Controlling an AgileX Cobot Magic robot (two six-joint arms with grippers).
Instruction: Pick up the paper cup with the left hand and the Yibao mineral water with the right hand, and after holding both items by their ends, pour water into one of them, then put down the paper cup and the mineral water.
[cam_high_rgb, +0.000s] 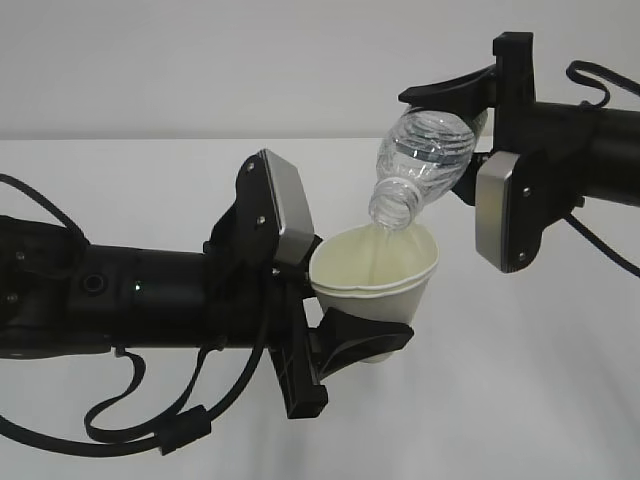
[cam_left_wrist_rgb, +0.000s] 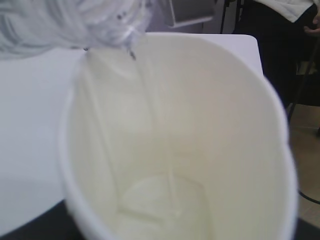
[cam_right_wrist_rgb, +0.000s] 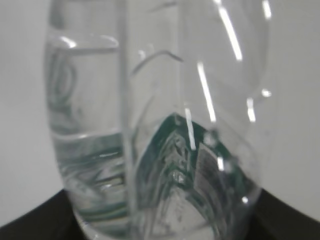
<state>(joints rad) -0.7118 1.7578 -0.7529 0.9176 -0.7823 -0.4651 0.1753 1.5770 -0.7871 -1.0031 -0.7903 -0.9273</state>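
Note:
My left gripper is shut on the white paper cup and holds it in the air, mouth tilted up and to the right. My right gripper is shut on the clear Yibao mineral water bottle, tipped neck-down over the cup's rim. A thin stream of water runs from the bottle's open neck into the cup. In the left wrist view the cup's cream inside fills the frame, with water pooling at the bottom and the bottle at the top left. In the right wrist view the bottle fills the frame; a green tint shows through the water.
The white table lies under both arms, with a pale wall behind. Black cables hang below the left arm. In the left wrist view a dark area with chair or stand legs lies beyond the table's far right edge.

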